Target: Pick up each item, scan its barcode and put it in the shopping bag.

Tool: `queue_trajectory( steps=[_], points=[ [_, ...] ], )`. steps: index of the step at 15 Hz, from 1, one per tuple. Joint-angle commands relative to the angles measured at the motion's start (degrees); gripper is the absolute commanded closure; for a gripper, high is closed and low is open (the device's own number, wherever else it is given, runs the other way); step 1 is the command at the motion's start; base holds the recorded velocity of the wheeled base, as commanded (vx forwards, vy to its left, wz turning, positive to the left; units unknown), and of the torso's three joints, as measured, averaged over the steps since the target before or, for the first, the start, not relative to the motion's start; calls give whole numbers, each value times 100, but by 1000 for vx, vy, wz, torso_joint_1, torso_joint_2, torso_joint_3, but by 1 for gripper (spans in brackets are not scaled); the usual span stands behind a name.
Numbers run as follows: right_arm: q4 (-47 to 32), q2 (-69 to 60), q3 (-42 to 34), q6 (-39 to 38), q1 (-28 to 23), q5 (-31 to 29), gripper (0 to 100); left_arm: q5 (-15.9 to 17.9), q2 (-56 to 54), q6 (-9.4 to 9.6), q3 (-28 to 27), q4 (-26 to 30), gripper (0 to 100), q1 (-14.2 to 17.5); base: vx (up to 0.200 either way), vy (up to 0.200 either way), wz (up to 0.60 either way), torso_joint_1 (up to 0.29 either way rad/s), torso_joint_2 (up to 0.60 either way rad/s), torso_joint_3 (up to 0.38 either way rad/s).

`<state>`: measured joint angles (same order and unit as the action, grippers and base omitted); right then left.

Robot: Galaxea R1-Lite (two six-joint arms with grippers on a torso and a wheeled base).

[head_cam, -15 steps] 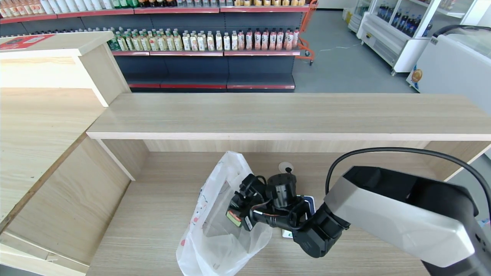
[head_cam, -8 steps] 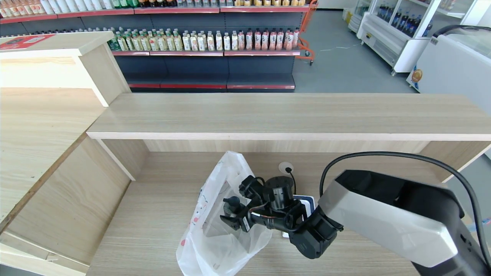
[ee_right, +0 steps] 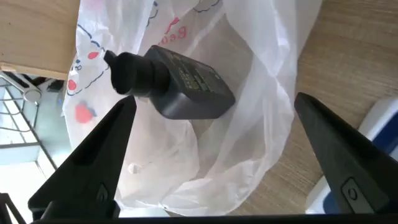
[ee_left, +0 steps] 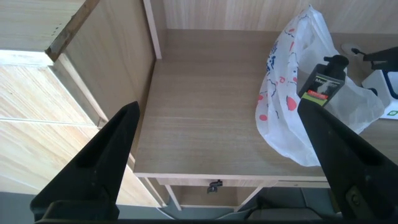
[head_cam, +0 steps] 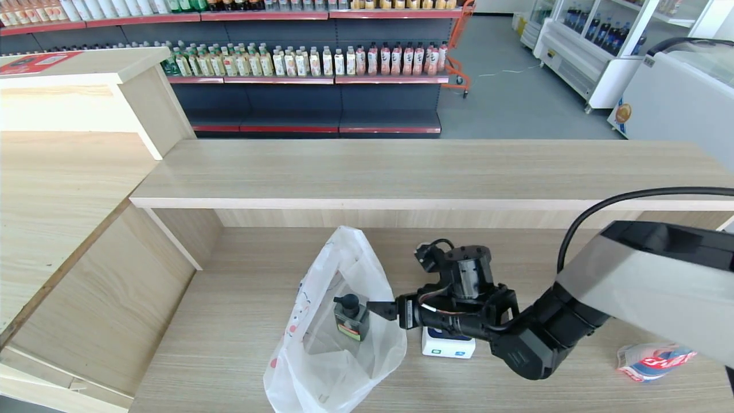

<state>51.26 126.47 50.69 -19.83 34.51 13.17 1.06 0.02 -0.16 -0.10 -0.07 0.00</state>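
The dark bottle [head_cam: 350,317] stands upright inside the shopping bag [head_cam: 321,367]. The right arm's jaws are open just right of it, at the bag's rim; the left arm's jaws are open too. Pulling away could snag the thin plastic and tip the bottle out.

We see a dark, black-capped bottle [head_cam: 351,319] sitting cap up inside the open, see-through white shopping bag [head_cam: 312,373] with red and blue prints. Just beside the bag sits a white, blue-topped scanner box [head_cam: 448,346], and well apart lies a red-and-blue packet [head_cam: 654,361].
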Motion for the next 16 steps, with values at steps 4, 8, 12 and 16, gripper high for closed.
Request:
queue_trajectory(
  steps=[4,8,12,16],
  points=[
    [-609,-1739,-868,-521,-735,63,0,-1,-2,-2,1,-1,0,0,0,0,0,0,0,0],
    [-1936,-3567,-1202,-521,-1570,125,0,-1,-2,-2,1,-1,0,0,0,0,0,0,0,0],
    [-2859,-4473,-1237,-530,-2423,-200,0,-1,-2,-2,1,-1,0,0,0,0,0,0,0,0],
    [-4071,-5501,-1307,-574,-2739,-570,0,-1,-2,-2,1,-1,0,0,0,0,0,0,0,0]
  ],
)
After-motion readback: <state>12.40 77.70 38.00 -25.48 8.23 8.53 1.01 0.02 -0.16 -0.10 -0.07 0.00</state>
